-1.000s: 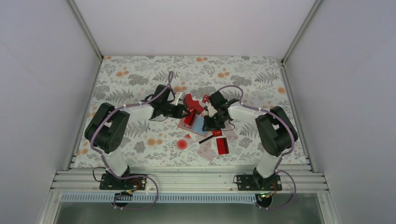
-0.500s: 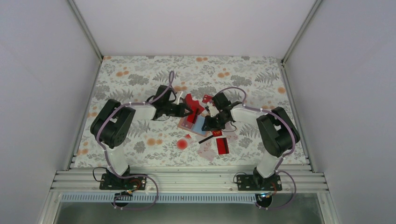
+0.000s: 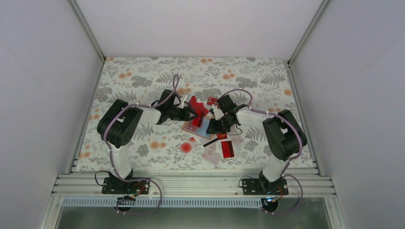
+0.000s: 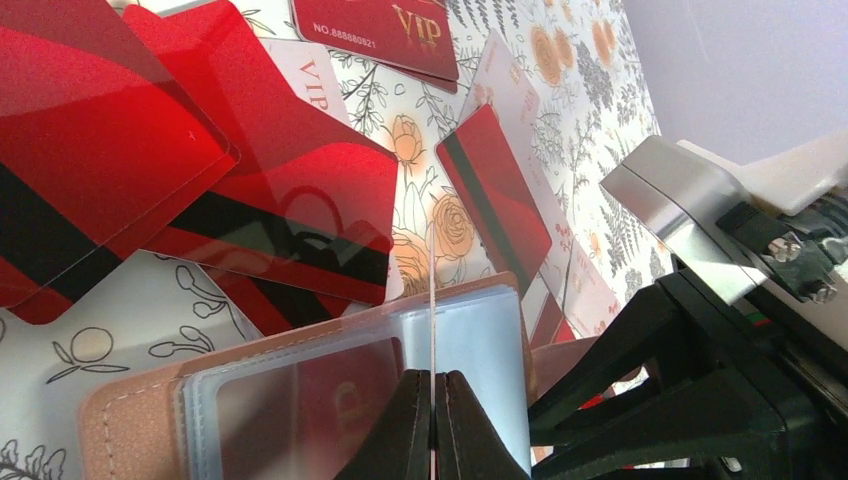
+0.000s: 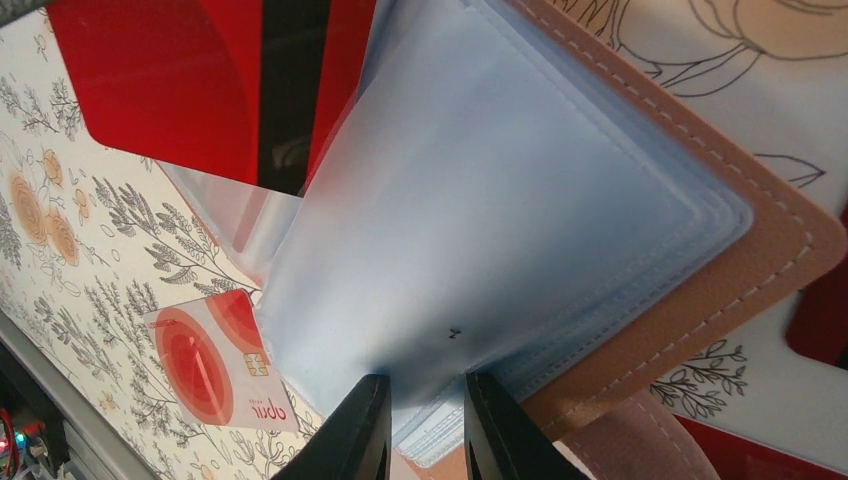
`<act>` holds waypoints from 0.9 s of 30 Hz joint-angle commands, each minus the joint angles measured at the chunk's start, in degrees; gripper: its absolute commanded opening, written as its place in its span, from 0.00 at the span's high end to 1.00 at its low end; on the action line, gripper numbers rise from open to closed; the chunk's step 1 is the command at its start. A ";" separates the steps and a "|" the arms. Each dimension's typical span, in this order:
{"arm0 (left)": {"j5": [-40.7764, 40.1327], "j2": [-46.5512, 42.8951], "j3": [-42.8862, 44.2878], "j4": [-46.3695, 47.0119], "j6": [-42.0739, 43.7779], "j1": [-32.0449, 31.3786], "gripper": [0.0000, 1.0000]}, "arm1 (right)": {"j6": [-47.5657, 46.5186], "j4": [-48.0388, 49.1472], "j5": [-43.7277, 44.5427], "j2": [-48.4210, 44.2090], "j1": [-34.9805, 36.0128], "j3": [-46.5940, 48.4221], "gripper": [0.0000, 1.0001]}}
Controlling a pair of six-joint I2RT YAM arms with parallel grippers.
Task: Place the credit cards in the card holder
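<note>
The left claw [image 4: 432,388] has edged right over the last second, closing on the holder [image 4: 130,415]. The holder lies open in the middle of the worktop [image 3: 143,81], between the 2 arms. The left claw is clamped shut on 1 card [image 4: 432,330]. Its wrist view shows that card edge-on, as a thin line standing over the holder's clear pockets.

The right claw [image 5: 418,395] has hardly shifted. Its jaws stand a little apart over a pale blue sleeve [image 5: 500,230] at the holder's edge, apparently steadying it.

Red cards [image 4: 260,190] lie fanned just beyond the holder, and others sit loose on the side nearer the arm bases.

The approach suggests insertion is about to start, but the held card is not yet in a pocket. Its edge has to meet a sleeve mouth, and I cannot tell which one. With so many cards outside the holder, much of the task remains.
</note>
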 commanded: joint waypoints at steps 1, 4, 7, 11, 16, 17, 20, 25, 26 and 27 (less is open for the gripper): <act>2.24 1.62 -1.71 3.68 -1.01 -0.57 0.98 | -0.73 -2.90 8.32 5.33 -0.07 -4.04 0.80; 3.42 2.00 -2.39 3.98 -1.69 -0.57 0.98 | -1.13 -3.06 9.13 5.38 -0.09 -3.93 0.80; 4.31 2.35 -3.10 4.04 -2.56 -0.57 0.98 | -1.58 -3.43 9.67 5.75 -0.05 -3.60 0.80; 6.58 2.43 -3.86 4.32 -3.73 -0.49 0.98 | -1.99 -3.70 10.10 5.83 -0.06 -3.39 0.80; 8.41 3.54 -3.35 2.26 -3.35 -0.48 0.98 | -2.80 -4.62 11.00 6.22 -0.05 -2.99 0.79; 8.98 4.06 -3.16 1.98 -3.35 -0.48 0.98 | -2.98 -4.85 11.22 6.26 -0.09 -2.90 0.78; 8.51 5.40 -1.69 -1.34 -2.50 -0.44 0.98 | -3.49 -5.64 12.04 6.64 -0.05 -2.25 0.75; 7.24 5.44 -0.27 -5.62 -2.61 -0.48 0.98 | -3.80 -6.64 12.79 7.30 -0.05 -1.14 0.72; 6.74 5.06 -0.15 -6.22 -2.72 -0.48 0.98 | -3.74 -6.61 12.78 7.42 -0.05 -1.12 0.72; 6.17 4.75 0.35 -7.37 -2.69 -0.48 0.98 | -3.80 -6.56 12.73 7.51 -0.05 -1.23 0.72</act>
